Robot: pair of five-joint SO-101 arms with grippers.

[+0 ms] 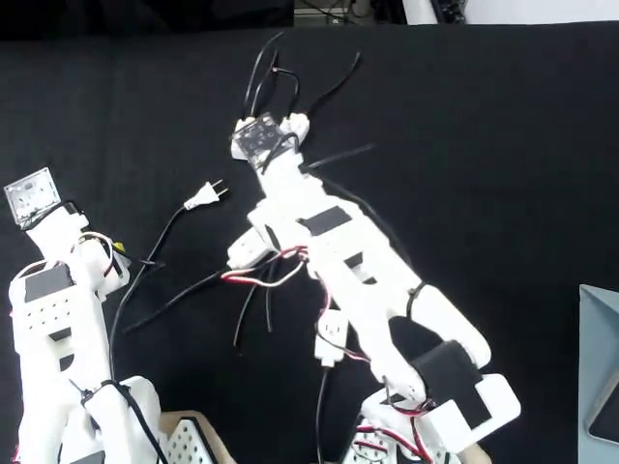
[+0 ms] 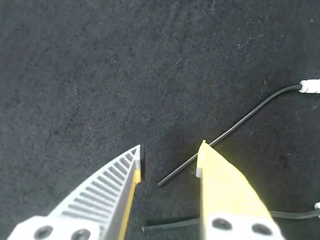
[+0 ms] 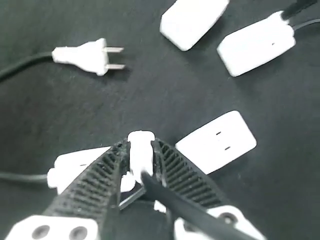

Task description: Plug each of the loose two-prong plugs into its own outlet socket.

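Right wrist view: two plugs (image 3: 87, 55) (image 3: 140, 152), one gripped.

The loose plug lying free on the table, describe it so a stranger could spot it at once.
On the black table, look in the gap between the two white arms. The loose plug lies flat there at the end of a thin black cord. Unlike the white socket blocks nearby, it shows two bare metal prongs and nothing grips it.

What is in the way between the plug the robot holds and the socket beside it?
Nothing that I can see. The right gripper is shut on the white plug, and the socket with two slots lies close by, with just black cloth between.
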